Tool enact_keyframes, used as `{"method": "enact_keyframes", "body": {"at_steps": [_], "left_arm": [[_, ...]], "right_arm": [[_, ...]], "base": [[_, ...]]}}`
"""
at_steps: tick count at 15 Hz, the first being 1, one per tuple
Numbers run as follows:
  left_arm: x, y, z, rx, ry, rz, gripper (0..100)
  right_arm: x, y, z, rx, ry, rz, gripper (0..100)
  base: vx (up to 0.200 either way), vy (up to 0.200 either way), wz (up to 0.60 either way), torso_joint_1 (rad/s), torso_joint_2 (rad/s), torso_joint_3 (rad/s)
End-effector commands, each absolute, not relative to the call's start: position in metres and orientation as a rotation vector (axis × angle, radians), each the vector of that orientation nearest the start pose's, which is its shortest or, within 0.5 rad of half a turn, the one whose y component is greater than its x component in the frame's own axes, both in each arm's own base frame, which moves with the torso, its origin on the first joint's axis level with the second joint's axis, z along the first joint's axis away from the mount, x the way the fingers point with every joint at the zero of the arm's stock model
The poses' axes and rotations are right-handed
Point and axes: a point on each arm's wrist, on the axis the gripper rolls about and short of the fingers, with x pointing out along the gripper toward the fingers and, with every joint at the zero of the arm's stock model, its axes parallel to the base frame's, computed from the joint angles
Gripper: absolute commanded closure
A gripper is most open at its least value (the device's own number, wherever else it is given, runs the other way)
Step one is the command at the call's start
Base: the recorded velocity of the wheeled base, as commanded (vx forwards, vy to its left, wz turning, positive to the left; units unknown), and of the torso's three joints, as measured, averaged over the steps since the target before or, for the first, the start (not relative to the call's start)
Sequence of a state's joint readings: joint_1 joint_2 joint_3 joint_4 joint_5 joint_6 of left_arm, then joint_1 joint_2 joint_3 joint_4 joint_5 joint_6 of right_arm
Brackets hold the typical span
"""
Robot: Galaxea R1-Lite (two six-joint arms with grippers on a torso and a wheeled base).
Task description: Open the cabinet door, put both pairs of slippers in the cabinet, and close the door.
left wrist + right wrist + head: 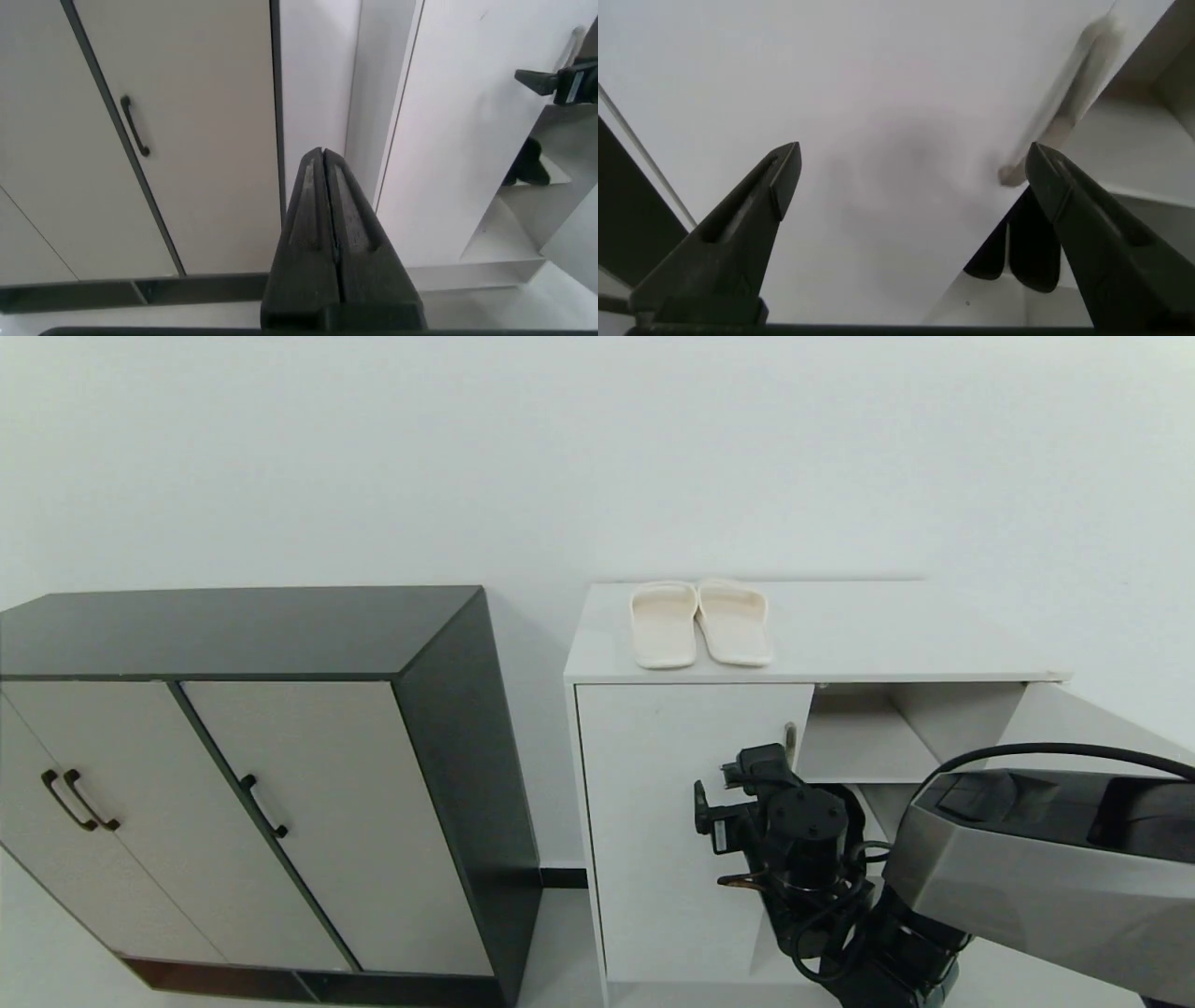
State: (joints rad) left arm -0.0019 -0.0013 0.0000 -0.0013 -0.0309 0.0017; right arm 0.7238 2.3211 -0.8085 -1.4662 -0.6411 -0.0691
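A cream pair of slippers (pixel 700 622) lies side by side on top of the white cabinet (pixel 840 635). The cabinet's left door (pixel 681 821) is shut, while its right half stands open and shows a shelf (pixel 854 747). A dark pair of slippers (pixel 1029 258) (pixel 526 164) rests in the lower compartment. My right gripper (pixel 724 793) (pixel 913 159) is open, facing the shut door just beside its handle (pixel 1069 93) (pixel 790 737), with nothing between its fingers. My left gripper (pixel 322 159) is shut and empty, low in front of the gap between the two cabinets.
A black-framed cabinet (pixel 280 625) with three pale shut doors and dark handles (pixel 264 805) stands to the left of the white one. A narrow gap (pixel 551 784) separates them. A plain white wall rises behind both.
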Motion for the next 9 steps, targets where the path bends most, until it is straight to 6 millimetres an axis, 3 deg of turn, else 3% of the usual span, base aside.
{"method": "enact_keyframes", "body": {"at_steps": [1,9], "left_arm": [[-0.0228,-0.0007,0.0756,0.002,-0.002,-0.032,100],[-0.0228,-0.0007,0.0756,0.002,-0.002,-0.031,100]], "right_arm": [[0.2994,0.2468,0.0441,-0.1,0.035,0.084,0],[0.2998,0.2471,0.0393,-0.109,0.045,0.084,0]], "base": [[0.0,0.0,0.0,0.207,-0.52,-0.315],[0.0,0.0,0.0,0.242,-0.56,-0.32]]}}
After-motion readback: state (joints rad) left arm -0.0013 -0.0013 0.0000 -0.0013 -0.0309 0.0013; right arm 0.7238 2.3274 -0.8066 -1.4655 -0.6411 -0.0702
